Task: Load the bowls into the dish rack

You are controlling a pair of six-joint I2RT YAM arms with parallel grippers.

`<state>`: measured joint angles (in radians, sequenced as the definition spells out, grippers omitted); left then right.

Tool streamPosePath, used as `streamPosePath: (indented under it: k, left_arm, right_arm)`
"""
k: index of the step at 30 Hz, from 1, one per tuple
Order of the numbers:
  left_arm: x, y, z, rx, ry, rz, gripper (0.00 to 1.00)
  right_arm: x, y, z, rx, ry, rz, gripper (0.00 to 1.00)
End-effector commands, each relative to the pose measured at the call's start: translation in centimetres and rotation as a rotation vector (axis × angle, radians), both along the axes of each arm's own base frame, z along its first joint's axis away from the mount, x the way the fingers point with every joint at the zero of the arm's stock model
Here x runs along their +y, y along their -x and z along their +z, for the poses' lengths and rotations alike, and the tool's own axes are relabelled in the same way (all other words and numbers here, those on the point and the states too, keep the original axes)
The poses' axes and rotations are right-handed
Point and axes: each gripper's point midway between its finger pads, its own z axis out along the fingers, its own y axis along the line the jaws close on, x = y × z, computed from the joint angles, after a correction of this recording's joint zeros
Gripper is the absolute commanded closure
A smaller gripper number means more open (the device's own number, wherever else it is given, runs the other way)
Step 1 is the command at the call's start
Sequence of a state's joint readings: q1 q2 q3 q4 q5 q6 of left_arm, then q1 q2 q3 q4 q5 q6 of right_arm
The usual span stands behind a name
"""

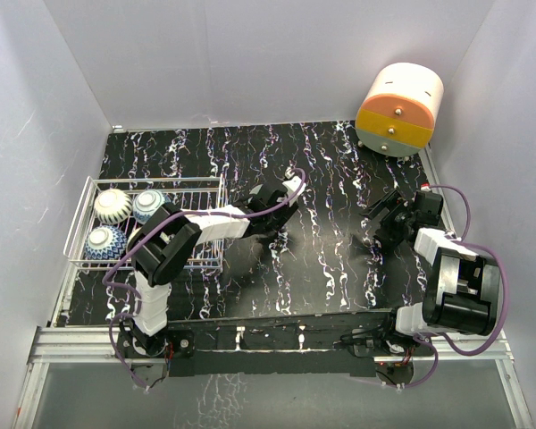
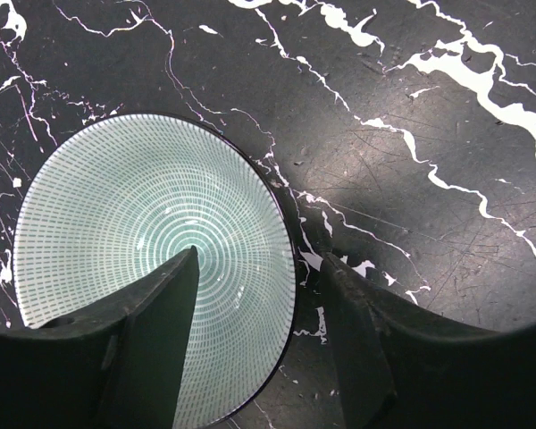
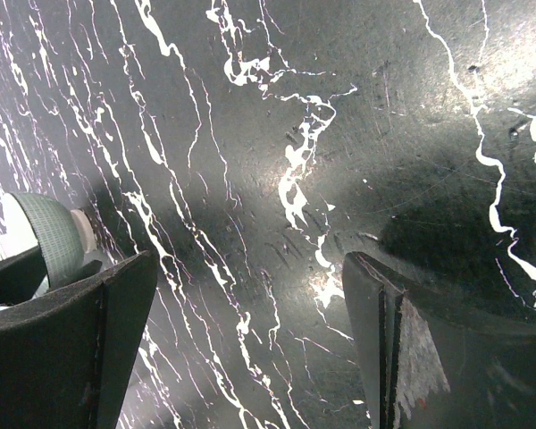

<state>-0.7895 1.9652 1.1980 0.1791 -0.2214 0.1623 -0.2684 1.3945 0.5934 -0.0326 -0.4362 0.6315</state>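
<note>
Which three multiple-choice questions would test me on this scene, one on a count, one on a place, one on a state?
1. How many bowls lie in the dish rack? A. one B. five C. four
2. Where is the teal bowl? A. in that rack B. on the table, under the left gripper C. stacked on another bowl
3. How is the right gripper? A. open, empty B. shut on a bowl C. shut, empty
Answers: C, the top view shows four there; B, the left wrist view shows its rim between the open fingers, on the marble top; A, its fingers stand apart over bare table.
</note>
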Motion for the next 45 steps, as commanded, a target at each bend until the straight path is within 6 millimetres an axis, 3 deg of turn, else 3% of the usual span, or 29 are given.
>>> streamPosePath:
  k: [1, 9, 14, 17, 22, 27, 28, 29, 33, 36, 38, 45]
  left_arm:
    - [0.0, -0.3, 0.9, -0.012, 0.023, 0.025, 0.58]
    - [1.0, 0.4, 0.9, 0.000, 0.025, 0.053, 1.00]
    - [0.5, 1.0, 2.0, 0.014, 0.063, 0.043, 1.00]
    - [-1.2, 1.6, 5.6, 0.000, 0.130, 0.000, 1.00]
    - [-4.1, 4.0, 15.4, -0.050, 0.371, -0.109, 1.00]
    - [-3.9, 7.2, 24.2, -0.100, 0.625, -0.182, 1.00]
    - [-3.3, 7.8, 26.2, -0.122, 0.674, -0.188, 1.00]
    - [-2.9, 8.0, 26.9, -0.122, 0.705, -0.177, 1.00]
    - [3.1, 6.8, 30.4, -0.164, 0.894, -0.033, 1.00]
    - [8.5, 5.3, 30.9, -0.187, 1.014, 0.106, 1.00]
    - [11.1, 5.3, 31.3, -0.208, 1.074, 0.154, 1.00]
    - [16.9, 5.8, 30.4, -0.240, 1.211, 0.348, 1.00]
  right_arm:
    - [-0.6, -1.6, 1.6, -0.070, 0.035, -0.003, 0.13]
    - [-0.6, -1.6, 1.7, -0.072, 0.035, -0.005, 0.13]
    - [-0.7, -1.5, 1.8, -0.074, 0.039, -0.007, 0.13]
    - [-0.7, -1.6, 1.9, -0.075, 0.039, -0.007, 0.13]
    - [-0.7, -1.7, 2.2, -0.081, 0.041, -0.005, 0.13]
    - [-0.6, -1.6, 2.2, -0.083, 0.037, -0.003, 0.13]
    - [-0.5, -1.6, 2.2, -0.083, 0.034, -0.002, 0.13]
    - [-0.5, -1.7, 2.2, -0.084, 0.032, -0.001, 0.13]
    - [-0.4, -1.6, 2.6, -0.094, 0.029, 0.005, 0.13]
    - [-0.3, -1.5, 2.8, -0.099, 0.028, 0.009, 0.13]
    - [-0.2, -1.4, 2.9, -0.101, 0.029, 0.013, 0.13]
    - [0.0, -1.2, 3.0, -0.108, 0.025, 0.020, 0.13]
